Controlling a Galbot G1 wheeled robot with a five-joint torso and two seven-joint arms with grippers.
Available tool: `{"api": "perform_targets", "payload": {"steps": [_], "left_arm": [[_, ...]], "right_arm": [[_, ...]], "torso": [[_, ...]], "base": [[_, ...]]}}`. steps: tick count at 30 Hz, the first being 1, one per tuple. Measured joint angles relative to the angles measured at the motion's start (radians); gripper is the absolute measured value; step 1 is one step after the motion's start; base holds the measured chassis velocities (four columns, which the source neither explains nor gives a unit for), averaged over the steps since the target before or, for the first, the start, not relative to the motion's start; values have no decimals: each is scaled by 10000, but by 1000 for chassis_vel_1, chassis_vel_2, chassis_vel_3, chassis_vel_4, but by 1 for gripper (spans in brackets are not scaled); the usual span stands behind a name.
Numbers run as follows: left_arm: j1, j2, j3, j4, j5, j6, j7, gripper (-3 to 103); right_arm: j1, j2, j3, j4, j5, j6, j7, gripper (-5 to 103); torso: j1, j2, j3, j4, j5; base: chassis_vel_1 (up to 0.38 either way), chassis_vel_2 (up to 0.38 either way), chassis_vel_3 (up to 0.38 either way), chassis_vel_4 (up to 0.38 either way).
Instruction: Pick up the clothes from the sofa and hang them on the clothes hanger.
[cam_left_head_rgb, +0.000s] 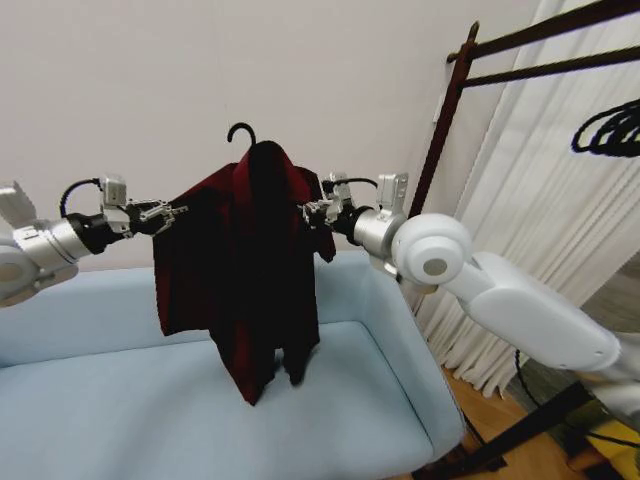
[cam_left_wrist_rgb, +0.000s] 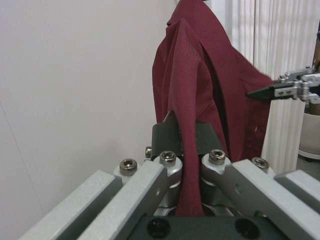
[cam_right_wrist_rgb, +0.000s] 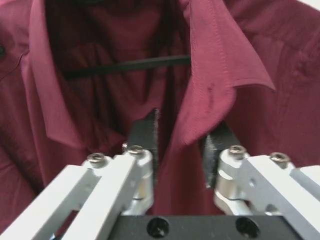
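- Two grippers are moving at either side of the red shirt (cam_left_head_rgb: 235, 280), which hangs on a black hanger (cam_left_head_rgb: 240, 131) in the air above the pale blue sofa (cam_left_head_rgb: 100, 400).
- The left gripper (cam_left_head_rgb: 172, 213) is clamped on a fold of the shirt's outer edge. The cloth runs straight down between its pads (cam_left_wrist_rgb: 167, 131), and the rest of the garment lies directly ahead of it.
- The right gripper (cam_left_head_rgb: 312, 211) faces the shirt's open front just below the collar. Its pads (cam_right_wrist_rgb: 147, 140) stand apart with the placket between them, not visibly pinched.
- The hanger's long axis runs from one gripper to the other, with its hook pointing up above both.
- The clothes rack (cam_left_head_rgb: 445, 120) stands beyond the right gripper, on the side away from the shirt, and its rails are higher than the hook.
- By my reading, the right arm is nearer the rack, so the hook must travel up and towards that side.
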Motion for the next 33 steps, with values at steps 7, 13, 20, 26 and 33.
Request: {"api": "perform_targets", "payload": {"steps": [7,13,20,26,33], "left_arm": [[-126,-16,-58,151,-169,-121,-259,2],[-115,21,-62,123,-201,-137,-203,2],[-6,-14,-64,-46,-124,-139,-4,2],[-14,62,-82,-295,-128,-134,275,2],[-31,93,-84,-447,-156,-102,292,2]], "right_arm": [[94,-99,-13,542,6,-51,-95,51],[587,4,180,391,8,-52,-175,73],[1337,664,318,-471,-55,-52,-74,98],[1326,830,316,-1068,-318,-137,292,100],[1161,843,281,-1395,-450,-191,361,90]], "torso": [[0,0,0,0,0],[0,0,0,-1,0],[0,0,0,2,-3],[1,0,0,-1,0],[0,0,0,0,0]], "base": [[0,0,0,0],[0,0,0,0],[0,0,0,0],[0,0,0,0],[0,0,0,0]]}}
